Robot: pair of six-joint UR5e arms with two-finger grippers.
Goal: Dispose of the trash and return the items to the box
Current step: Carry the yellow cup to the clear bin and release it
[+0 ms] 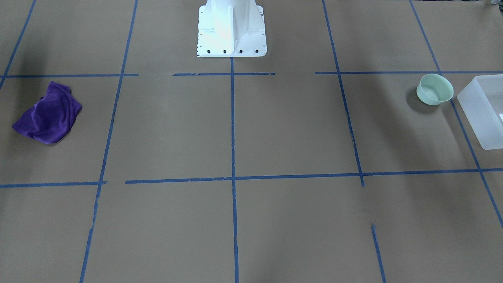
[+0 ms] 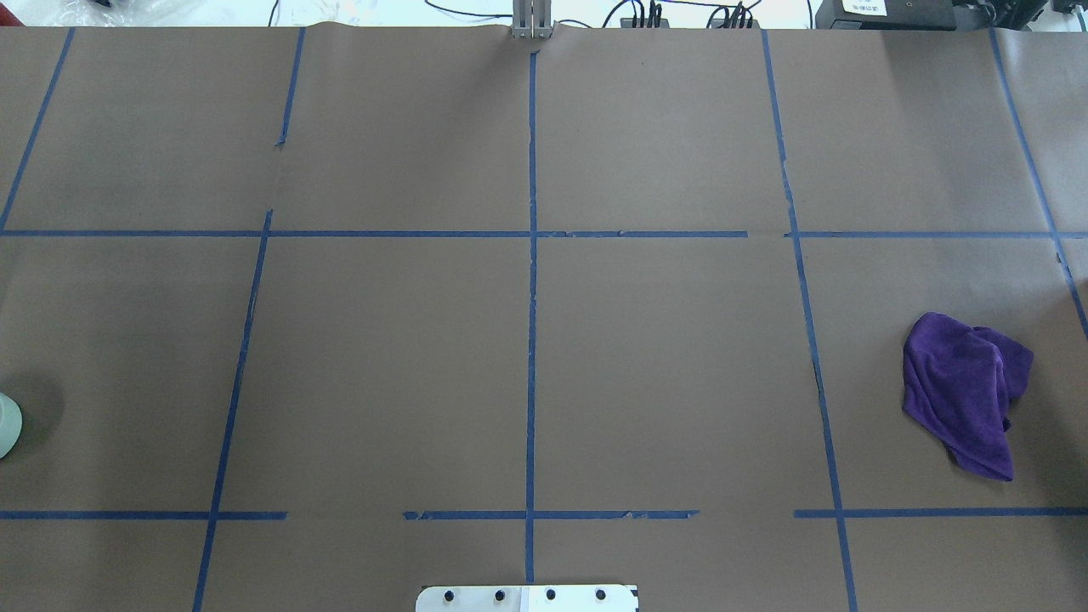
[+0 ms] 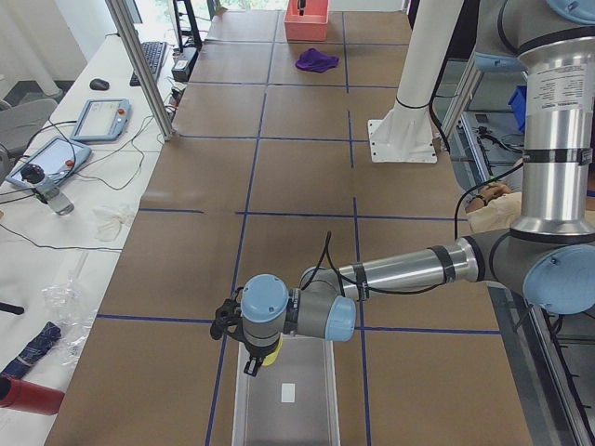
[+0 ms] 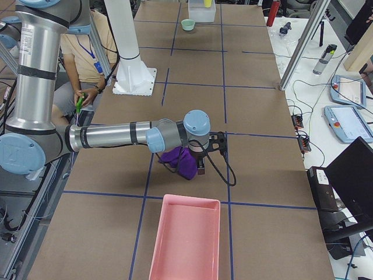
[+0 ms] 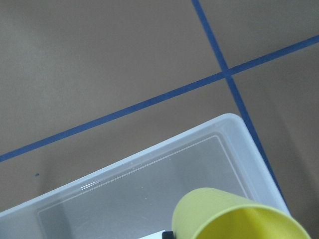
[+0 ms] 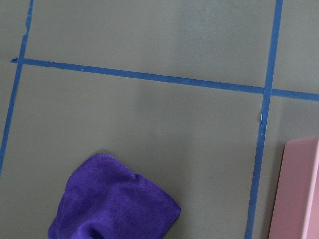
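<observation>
My left gripper (image 3: 258,359) hangs over one end of the translucent frosted box (image 3: 284,400). The pale-yellow cup (image 3: 271,351) is at its tips. In the left wrist view the cup (image 5: 234,216) is held tilted above the box's corner (image 5: 124,172). The mint-green bowl (image 1: 434,89) stands upright on the table beside the box (image 1: 483,114). My right gripper (image 4: 201,162) is just over the purple cloth (image 4: 180,160). I cannot tell whether it is open or shut; its fingers do not show in the right wrist view.
The purple cloth (image 1: 49,113) lies crumpled on the brown paper, also seen in the right wrist view (image 6: 112,201). A pink tray (image 4: 186,239) sits near it at the table's end. The white robot base (image 1: 232,29) stands at mid-table. A person sits behind the robot.
</observation>
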